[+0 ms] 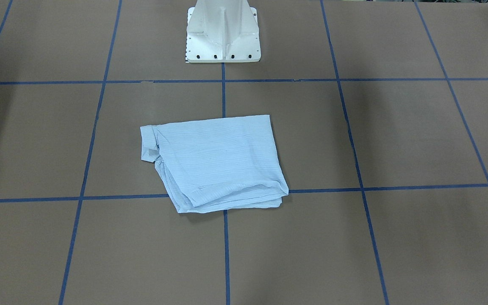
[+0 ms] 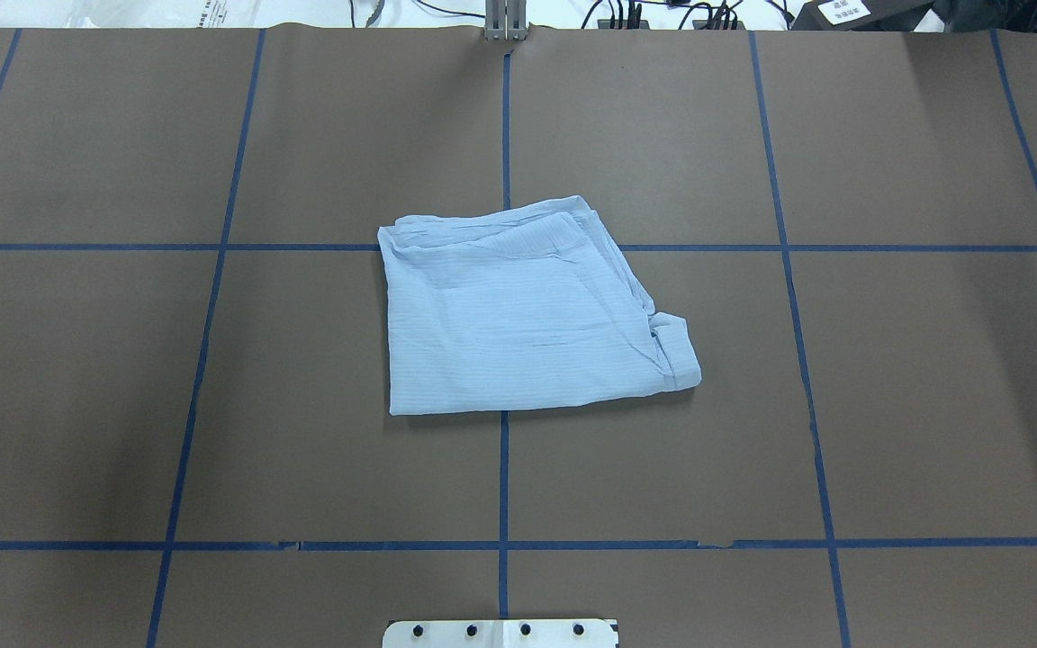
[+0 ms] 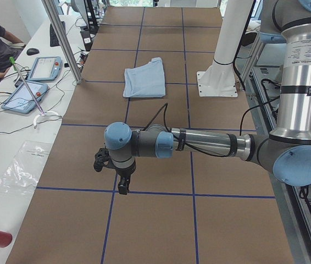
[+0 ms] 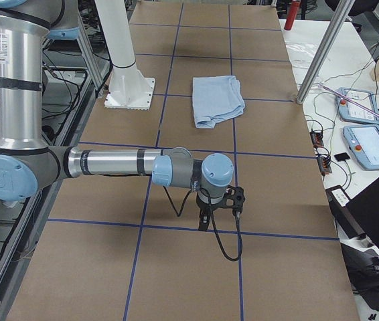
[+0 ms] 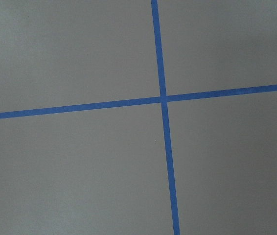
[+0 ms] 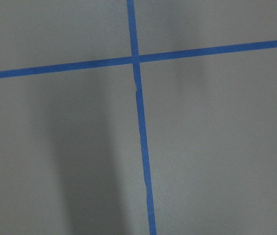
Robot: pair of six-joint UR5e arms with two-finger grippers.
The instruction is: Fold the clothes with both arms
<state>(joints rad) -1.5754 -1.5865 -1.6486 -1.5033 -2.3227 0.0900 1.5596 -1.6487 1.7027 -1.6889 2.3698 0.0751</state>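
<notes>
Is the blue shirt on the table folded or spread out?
Folded. The shirt lies as a compact, roughly square bundle, with stacked layers showing along one edge.

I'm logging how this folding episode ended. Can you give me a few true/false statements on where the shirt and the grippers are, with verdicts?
1. The pale blue striped button-up shirt lies folded in a compact stack on the brown table. True.
2. The left gripper is clamped on the shirt. False: it and the right gripper hang over bare table, far from the shirt.
3. The shirt covers a crossing of the blue tape lines. True.
4. The shirt touches the white metal pedestal base. False: bare table separates them.
</notes>
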